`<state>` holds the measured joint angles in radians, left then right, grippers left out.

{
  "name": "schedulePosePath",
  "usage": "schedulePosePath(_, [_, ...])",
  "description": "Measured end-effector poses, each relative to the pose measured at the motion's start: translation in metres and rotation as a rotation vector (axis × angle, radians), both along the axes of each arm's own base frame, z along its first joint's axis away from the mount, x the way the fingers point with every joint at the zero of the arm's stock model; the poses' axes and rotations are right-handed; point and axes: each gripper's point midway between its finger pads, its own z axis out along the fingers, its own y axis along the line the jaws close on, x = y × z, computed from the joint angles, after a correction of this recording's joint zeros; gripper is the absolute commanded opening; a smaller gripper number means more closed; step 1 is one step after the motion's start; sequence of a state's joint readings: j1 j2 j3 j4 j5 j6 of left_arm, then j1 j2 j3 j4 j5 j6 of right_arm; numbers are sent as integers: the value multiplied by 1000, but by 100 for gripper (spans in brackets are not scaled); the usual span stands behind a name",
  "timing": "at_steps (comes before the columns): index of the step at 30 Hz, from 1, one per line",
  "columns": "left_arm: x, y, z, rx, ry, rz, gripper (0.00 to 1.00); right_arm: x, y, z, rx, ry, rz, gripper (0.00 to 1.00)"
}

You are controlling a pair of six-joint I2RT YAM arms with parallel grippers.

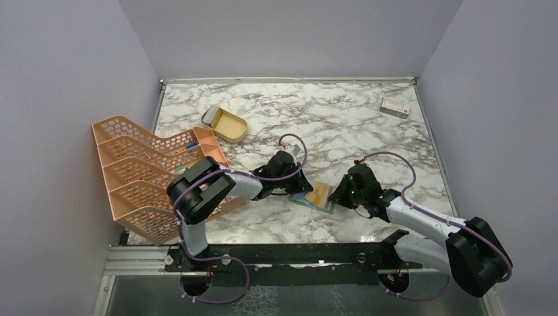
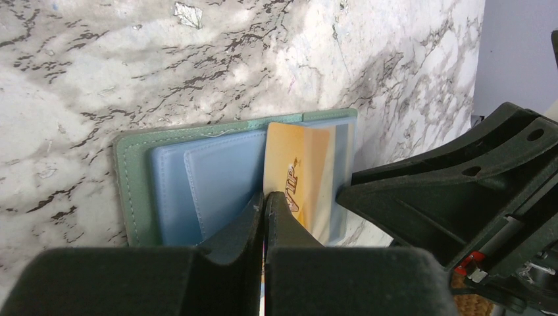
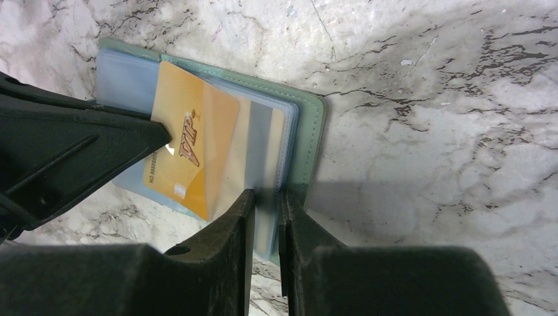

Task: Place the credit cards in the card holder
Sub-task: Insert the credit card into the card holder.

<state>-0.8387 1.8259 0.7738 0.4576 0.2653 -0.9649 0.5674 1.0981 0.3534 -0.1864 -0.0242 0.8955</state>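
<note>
The card holder (image 1: pixel 324 206) lies open on the marble, grey-green cover down and pale blue sleeves (image 2: pixel 197 178) up. A tan-orange credit card (image 2: pixel 299 164) marked VIP sits part way into a clear sleeve, its free end sticking out at a slant (image 3: pixel 187 131). My left gripper (image 2: pixel 264 197) comes in from the left (image 1: pixel 304 186), shut, its tips at that free edge of the card. My right gripper (image 3: pixel 266 194) comes from the right (image 1: pixel 337 196), closed on the holder's edge (image 3: pixel 309 138), with only the sleeves between its fingers. A paler card with a grey stripe shows beside it.
A peach mesh rack (image 1: pixel 145 171) stands at the table's left edge, close to the left arm. An open gold oval tin (image 1: pixel 227 124) sits behind it. A white box with a red mark (image 1: pixel 395 106) lies in the far right corner. Walls close in three sides.
</note>
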Motion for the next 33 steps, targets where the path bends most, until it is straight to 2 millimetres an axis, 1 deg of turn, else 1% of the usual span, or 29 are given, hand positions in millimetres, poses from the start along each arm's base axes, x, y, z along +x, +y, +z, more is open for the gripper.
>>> schedulePosePath(11, [3,-1,0,-3,-16,27,0,0,0,0,7,2,-14,17])
schedulePosePath(18, [0,6,1,1,-44,49,0,0,1,2,22,-5,-17,17])
schedulePosePath(26, [0,8,1,4,-52,67,0,0,2,2,30,-3,-25,17])
schedulePosePath(33, [-1,18,4,8,-63,108,0,-2,4,2,45,7,-23,17])
